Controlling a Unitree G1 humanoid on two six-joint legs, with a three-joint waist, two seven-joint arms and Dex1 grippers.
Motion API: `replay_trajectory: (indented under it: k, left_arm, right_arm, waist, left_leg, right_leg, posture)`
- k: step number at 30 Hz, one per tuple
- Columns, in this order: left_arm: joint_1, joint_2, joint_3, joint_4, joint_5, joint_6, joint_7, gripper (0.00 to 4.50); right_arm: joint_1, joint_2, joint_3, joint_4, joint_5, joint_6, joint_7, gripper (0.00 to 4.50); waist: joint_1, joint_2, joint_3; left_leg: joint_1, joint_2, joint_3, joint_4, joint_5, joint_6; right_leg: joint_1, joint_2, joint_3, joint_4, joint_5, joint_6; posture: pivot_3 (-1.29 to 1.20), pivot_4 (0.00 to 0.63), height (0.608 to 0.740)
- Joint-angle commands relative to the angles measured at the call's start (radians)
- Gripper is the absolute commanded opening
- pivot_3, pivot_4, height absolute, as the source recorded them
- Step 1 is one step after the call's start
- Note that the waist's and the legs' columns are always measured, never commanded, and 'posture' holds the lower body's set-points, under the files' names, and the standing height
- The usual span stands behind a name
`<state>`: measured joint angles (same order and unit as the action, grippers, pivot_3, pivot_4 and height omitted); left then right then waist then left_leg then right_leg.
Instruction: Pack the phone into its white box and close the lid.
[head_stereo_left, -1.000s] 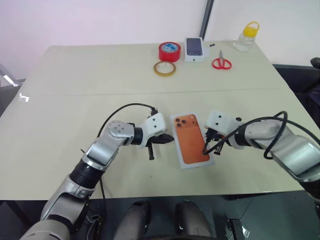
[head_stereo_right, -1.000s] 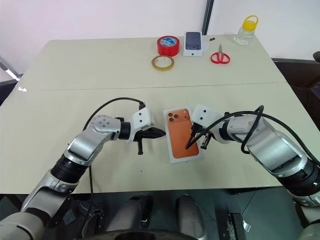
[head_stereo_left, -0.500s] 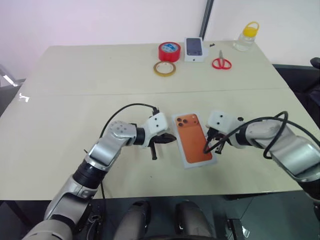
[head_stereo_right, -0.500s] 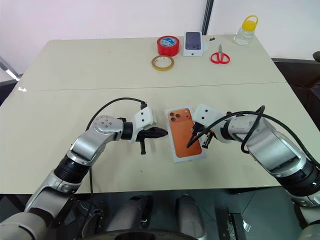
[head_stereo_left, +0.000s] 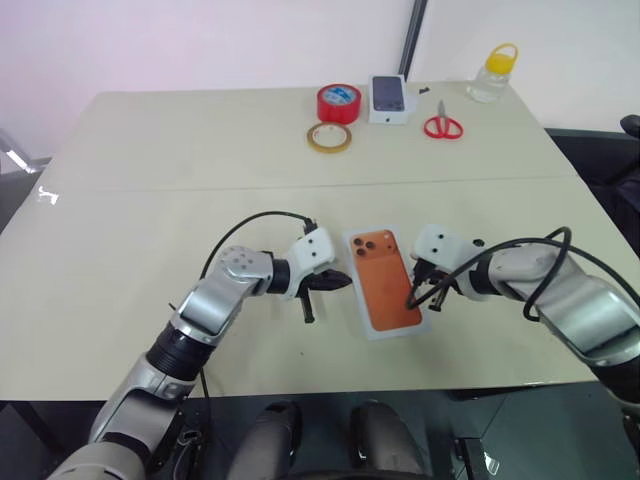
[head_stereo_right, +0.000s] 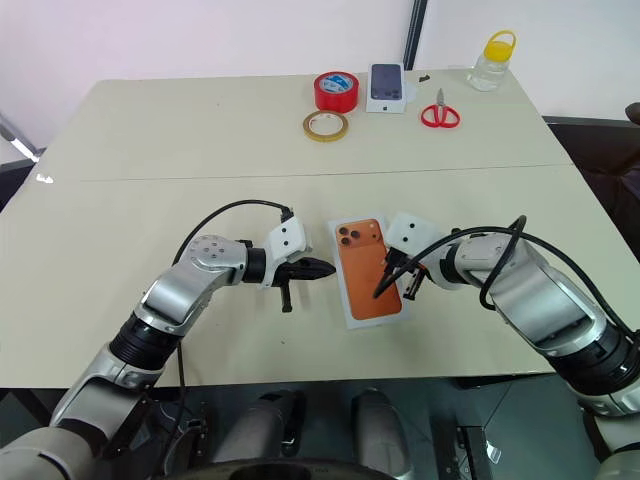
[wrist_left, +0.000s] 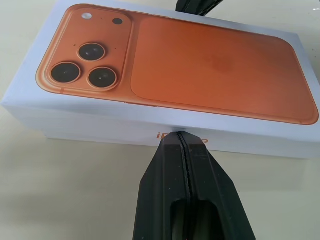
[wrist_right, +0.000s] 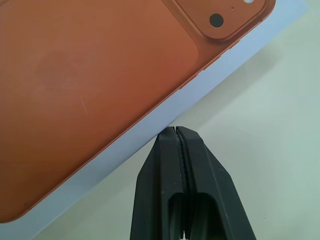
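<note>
Two grippers flank the closed white package at the table's (head_stereo_left: 120, 230) near edge, and against the earlier pictures little differs: the left arm has eased slightly toward the package, which has shifted a touch with it, and the right arm stays put.

At nine o'clock of the package, the left gripper (head_stereo_left: 343, 281) points toward its long side with both black fingers pressed together, holding nothing; in the left wrist view the tip (wrist_left: 182, 136) stands against the white side wall, whether touching or just short I cannot tell.

The lid (head_stereo_left: 384, 281) sits fully down, face up, printed with an orange phone and a three-lens cluster at its far-left corner. It covers what lies beneath, so the white box and the phone are hidden from sight. The package lies flat, its long axis running roughly twelve to six, tilted slightly.

At three o'clock, the right gripper (head_stereo_left: 412, 299) angles down at the lid's right edge, fingers likewise squeezed shut and empty, the tip (wrist_right: 175, 131) just beside the white border.

Far off at twelve o'clock lie a red tape roll (head_stereo_left: 338, 102), a yellowish tape ring (head_stereo_left: 329, 137), a small white box (head_stereo_left: 389, 98), red scissors (head_stereo_left: 443, 124) and a yellow-capped bottle (head_stereo_left: 494, 72).
</note>
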<state>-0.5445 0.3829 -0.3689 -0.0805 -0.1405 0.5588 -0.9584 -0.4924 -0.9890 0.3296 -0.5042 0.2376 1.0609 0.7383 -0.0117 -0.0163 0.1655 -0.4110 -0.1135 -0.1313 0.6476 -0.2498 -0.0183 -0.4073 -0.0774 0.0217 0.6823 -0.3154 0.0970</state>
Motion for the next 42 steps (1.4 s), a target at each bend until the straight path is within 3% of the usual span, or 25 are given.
replay_trajectory:
  k: [1, 11, 18, 25, 32, 39, 42]
  left_arm:
    - [-0.006, -0.004, 0.041, 0.0, -0.025, -0.019, 0.012, 0.0]
    - [-0.079, -0.017, 0.181, 0.052, -0.123, 0.009, 0.039, 0.0]
    - [-0.143, -0.059, 0.12, 0.154, -0.055, -0.05, 0.083, 0.0]
    - [-0.184, -0.094, -0.002, 0.338, 0.085, -0.12, 0.111, 0.0]
    - [-0.166, -0.106, -0.005, 0.366, 0.11, -0.134, 0.115, 0.0]
    - [-0.167, -0.078, 0.225, 0.296, 0.015, -0.154, 0.218, 0.0]
    - [-0.105, 0.001, 0.332, 0.21, -0.015, -0.141, 0.239, 0.0]
  right_arm:
    - [-0.003, -0.01, -0.047, -0.018, 0.004, -0.052, 0.032, 0.03]
    - [0.069, -0.093, -0.183, 0.005, 0.011, -0.18, 0.122, 0.03]
    - [0.207, -0.116, -0.31, -0.111, 0.122, -0.226, 0.232, 0.03]
    - [0.241, -0.052, -0.199, -0.147, 0.094, -0.116, 0.125, 0.03]
    - [0.261, -0.054, -0.174, -0.14, 0.09, -0.086, 0.09, 0.03]
    - [0.198, 0.03, -0.293, -0.04, 0.068, -0.27, 0.028, 0.03]
    - [0.107, 0.081, -0.319, 0.104, 0.026, -0.311, -0.037, 0.03]
  waist:
    - [0.0, 0.0, 0.0]
    - [0.002, 0.0, 0.0]
    - [0.0, 0.0, 0.0]
    - [0.002, -0.001, 0.0]
    - [0.005, -0.003, -0.003]
    - [-0.006, -0.004, -0.003]
    - [-0.007, -0.004, -0.003]
  left_leg:
    - [0.0, 0.0, 0.0, 0.0, 0.0, 0.0]
    - [0.0, 0.0, 0.0, 0.001, 0.0, 0.0]
    - [0.0, 0.0, 0.0, 0.001, 0.0, 0.0]
    - [0.001, 0.0, 0.0, 0.001, 0.0, 0.0]
    - [0.003, 0.0, 0.0, 0.002, 0.0, 0.0]
    - [0.002, 0.0, 0.0, 0.001, 0.0, -0.001]
    - [0.002, 0.0, 0.0, 0.001, 0.001, -0.001]
  right_leg:
    - [0.0, 0.0, 0.0, 0.0, 0.0, 0.0]
    - [0.0, 0.0, 0.0, 0.0, 0.0, 0.0]
    - [0.001, 0.0, 0.0, 0.0, 0.0, 0.0]
    - [0.002, 0.0, 0.0, 0.0, 0.0, 0.0]
    - [0.004, 0.0, -0.001, 0.0, 0.0, 0.0]
    - [0.002, 0.001, 0.0, 0.002, 0.0, 0.0]
    - [0.001, 0.001, 0.0, 0.002, 0.0, 0.0]
  posture:
    - [0.0, 0.15, 0.74]
    - [0.0, 0.15, 0.74]
    - [0.0, 0.15, 0.74]
    - [0.0, 0.15, 0.74]
    - [0.0, 0.15, 0.74]
    - [0.0, 0.15, 0.74]
    - [0.0, 0.15, 0.74]
